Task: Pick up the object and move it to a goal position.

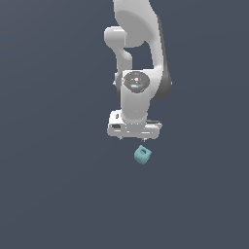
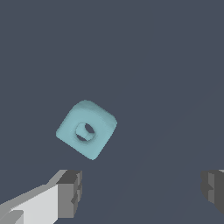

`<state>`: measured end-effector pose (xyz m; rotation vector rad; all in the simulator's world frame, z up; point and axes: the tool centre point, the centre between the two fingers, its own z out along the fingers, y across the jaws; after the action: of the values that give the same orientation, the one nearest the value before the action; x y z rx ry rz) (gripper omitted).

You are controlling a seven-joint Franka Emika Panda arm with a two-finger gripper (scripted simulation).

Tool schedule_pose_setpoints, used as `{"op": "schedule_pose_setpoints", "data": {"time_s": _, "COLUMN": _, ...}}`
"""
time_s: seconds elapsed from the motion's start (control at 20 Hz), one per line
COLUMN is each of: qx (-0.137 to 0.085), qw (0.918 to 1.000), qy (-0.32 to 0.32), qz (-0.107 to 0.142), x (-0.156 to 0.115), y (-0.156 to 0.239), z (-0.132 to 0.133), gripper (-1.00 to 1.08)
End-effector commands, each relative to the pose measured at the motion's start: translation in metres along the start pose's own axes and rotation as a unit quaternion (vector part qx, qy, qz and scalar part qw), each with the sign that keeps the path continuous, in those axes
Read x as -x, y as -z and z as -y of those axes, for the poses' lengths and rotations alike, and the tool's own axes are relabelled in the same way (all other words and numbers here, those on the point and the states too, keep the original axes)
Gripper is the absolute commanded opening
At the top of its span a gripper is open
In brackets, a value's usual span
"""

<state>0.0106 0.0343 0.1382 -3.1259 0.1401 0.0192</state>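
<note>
The gripper fills the wrist view's foreground, its two pads spread wide with nothing between them. The teal block lies apart from the pads, outside their gap and nearer one finger, turned diagonal to them; in the exterior view it sits just below the hand, toward the exterior view's right

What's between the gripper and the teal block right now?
Nothing. In the wrist view the stretch from the open gripper to the teal block is bare dark surface; the exterior view shows the same empty gap.

arm: white, reaching down | gripper: above block | block: teal, tilted, apart
</note>
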Motion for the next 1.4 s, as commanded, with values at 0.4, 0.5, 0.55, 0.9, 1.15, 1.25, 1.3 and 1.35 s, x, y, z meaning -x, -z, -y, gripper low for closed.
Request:
{"op": "schedule_pose_setpoints", "data": {"time_s": 0.4, "qx": 0.001, "qw": 0.9929, "qy": -0.119, "qz": -0.002, "x": -0.016, "y": -0.02, "z": 0.022, "gripper": 1.0}}
{"op": "schedule_pose_setpoints", "data": {"time_s": 0.5, "qx": 0.001, "qw": 0.9898, "qy": -0.143, "qz": -0.003, "x": -0.018, "y": -0.024, "z": 0.027, "gripper": 1.0}}
{"op": "schedule_pose_setpoints", "data": {"time_s": 0.55, "qx": 0.001, "qw": 0.988, "qy": -0.154, "qz": -0.003, "x": -0.02, "y": -0.026, "z": 0.029, "gripper": 1.0}}
{"op": "schedule_pose_setpoints", "data": {"time_s": 0.9, "qx": 0.003, "qw": 0.9741, "qy": -0.226, "qz": -0.005, "x": -0.028, "y": -0.038, "z": 0.043, "gripper": 1.0}}
{"op": "schedule_pose_setpoints", "data": {"time_s": 1.15, "qx": 0.003, "qw": 0.9658, "qy": -0.259, "qz": -0.007, "x": -0.032, "y": -0.044, "z": 0.05, "gripper": 1.0}}
{"op": "schedule_pose_setpoints", "data": {"time_s": 1.25, "qx": 0.004, "qw": 0.9633, "qy": -0.268, "qz": -0.007, "x": -0.033, "y": -0.046, "z": 0.052, "gripper": 1.0}}
{"op": "schedule_pose_setpoints", "data": {"time_s": 1.3, "qx": 0.004, "qw": 0.9623, "qy": -0.272, "qz": -0.007, "x": -0.033, "y": -0.047, "z": 0.053, "gripper": 1.0}}
{"op": "schedule_pose_setpoints", "data": {"time_s": 1.35, "qx": 0.004, "qw": 0.9614, "qy": -0.275, "qz": -0.007, "x": -0.033, "y": -0.047, "z": 0.053, "gripper": 1.0}}
